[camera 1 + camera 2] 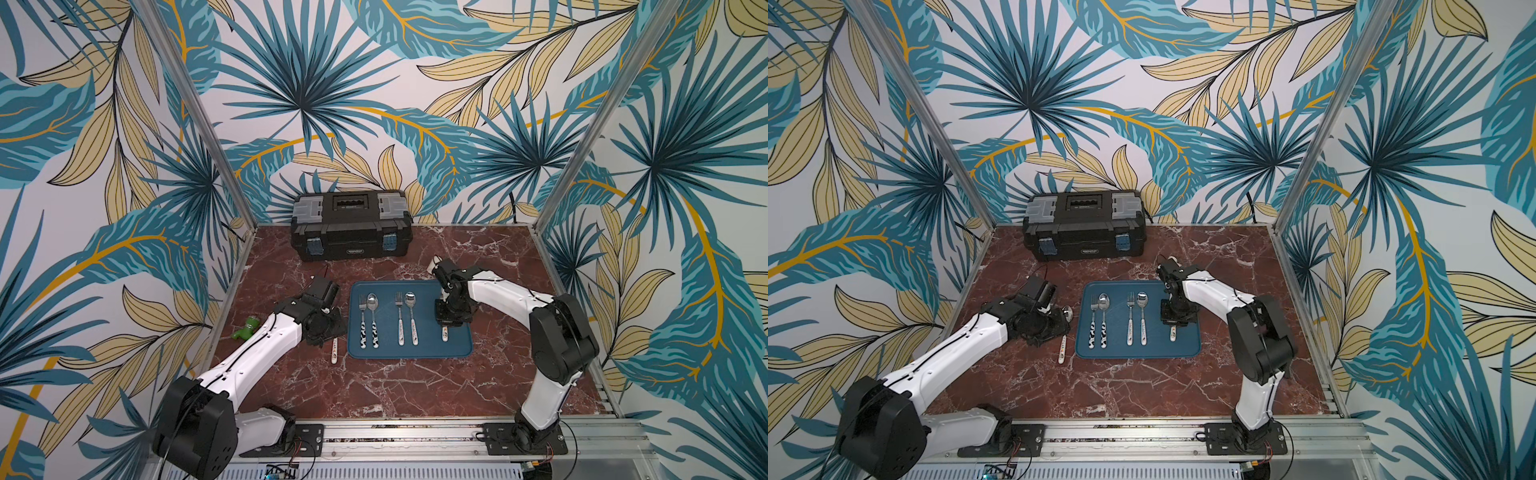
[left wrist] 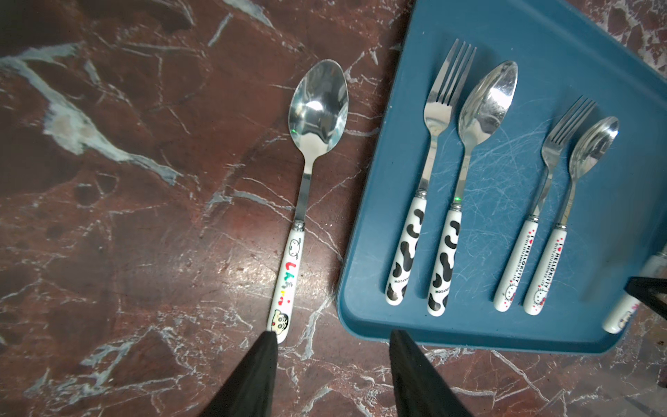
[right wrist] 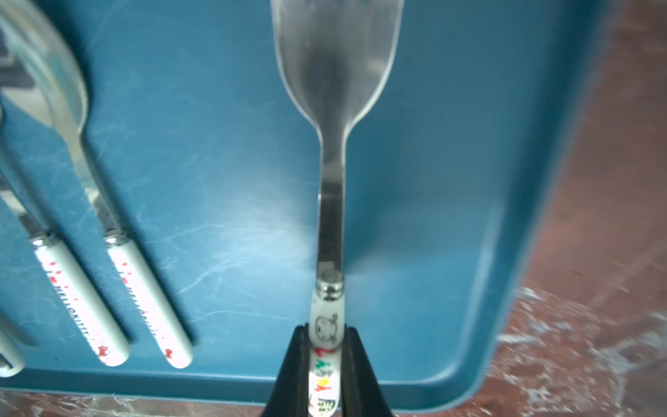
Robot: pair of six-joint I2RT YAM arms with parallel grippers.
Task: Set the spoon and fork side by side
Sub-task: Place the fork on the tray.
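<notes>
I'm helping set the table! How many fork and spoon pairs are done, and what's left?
Done: two pairs lie side by side on the blue tray, cow-pattern fork with cow-pattern spoon, Hello Kitty fork with Hello Kitty spoon. In hand: the right fingers are shut on the cartoon-handled fork at the tray. To do: the cartoon-handled spoon lies on the marble table beside the tray, below the open left fingers.

From where I stand the left arm (image 1: 257, 353) and right arm (image 1: 503, 291) match: long links in glossy white shells, dotted with small dark screw heads; a thin black cable runs along the outside of each; the joints are bulky matt-black housings (image 1: 561, 332), rounded like drums; each base sits on a black plate (image 1: 494, 440) with red and black wires close by; the left gripper (image 2: 332, 334) has two black, tapering fingers (image 2: 252, 379).
</notes>
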